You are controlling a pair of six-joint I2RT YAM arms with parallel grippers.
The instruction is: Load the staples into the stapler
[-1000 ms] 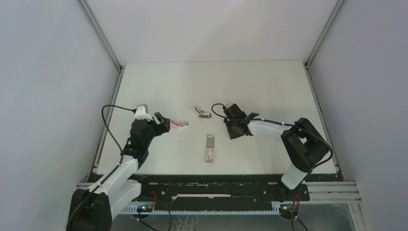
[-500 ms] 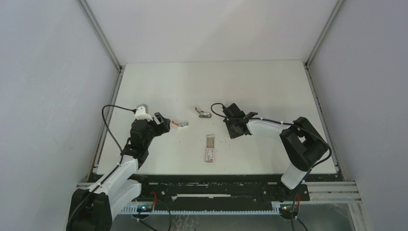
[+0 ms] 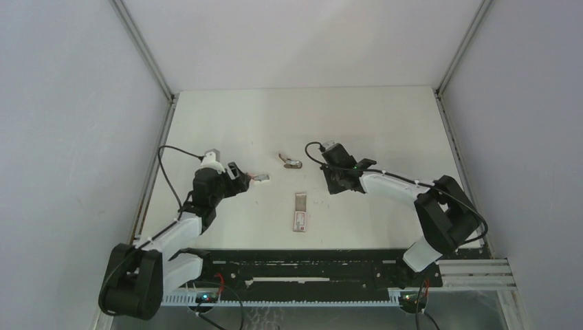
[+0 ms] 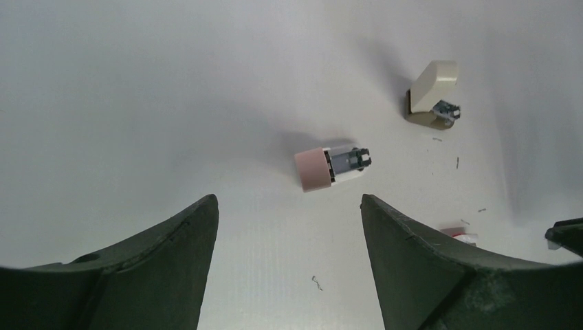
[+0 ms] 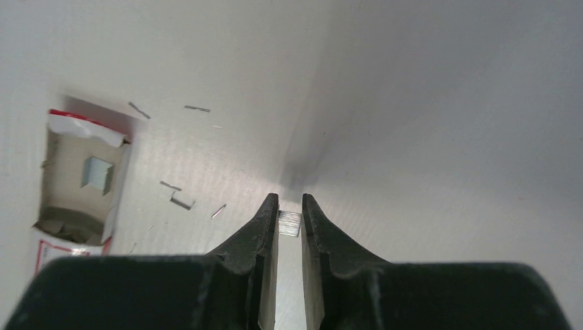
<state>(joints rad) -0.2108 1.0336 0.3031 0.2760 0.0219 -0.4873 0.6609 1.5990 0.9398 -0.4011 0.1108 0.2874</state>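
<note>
White counter (image 3: 385, 124), enclosed by pale grey panels (image 3: 69, 137), carrying all items listed. Left arm (image 3: 180, 225): reaches in from the near left; left jaws spread wide and empty, hovering over bare counter just short of the pink-capped stapler. Right arm (image 3: 395, 184): extends to mid-counter; right jaws clenched to a narrow slit, pinching one staple strip; whether the strip is lifted or resting on the counter cannot be told. Staples box (image 3: 300, 213): red-and-white cardboard, lying open between the two arms, one short strip visible inside. Stapler (image 3: 292, 163): beige-shelled, hinged halves apart, grey metal showing, lying loose beyond the box, held by neither arm. Pink-capped stapler (image 4: 328, 167): white body, grey metal end, on its side near the beige stapler. Staple strip (image 5: 289, 224): short, silver, gripped across its width. Loose staples (image 5: 182, 201): scattered beside the box. Hazards, as judged: the thin strip may crumble or slip under the pinch; the unheld stapler may skid when the strip is pressed in; the left jaws may knock the pink-capped stapler aside.
</note>
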